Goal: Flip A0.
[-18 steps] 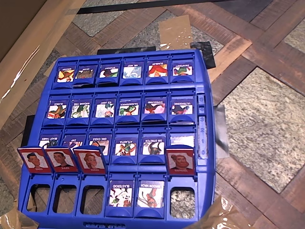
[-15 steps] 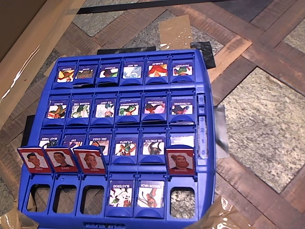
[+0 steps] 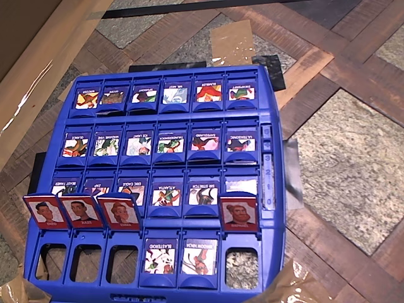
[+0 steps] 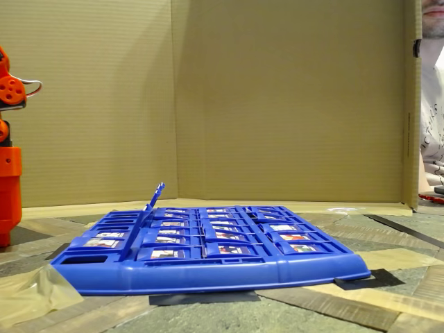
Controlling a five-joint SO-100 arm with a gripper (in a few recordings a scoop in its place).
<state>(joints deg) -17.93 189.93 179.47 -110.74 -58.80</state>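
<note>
Blue game board (image 3: 271,189) lies flat on the patterned tabletop (image 3: 353,151). 4 red-framed portrait tiles stand raised along its near row in the overhead view. The dark-haired man's tile (image 3: 80,211) is 2nd from the left. An orange arm (image 4: 8,173) stands at the fixed view's left edge; whether its fingers are spread cannot be told.

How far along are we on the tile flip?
Done: nothing visible; four red-framed portrait tiles stand upright in the board's bottom row, overhead view. In hand: nothing; the orange arm stands beside the board, touching no tile. Left: the whole flip.
</note>
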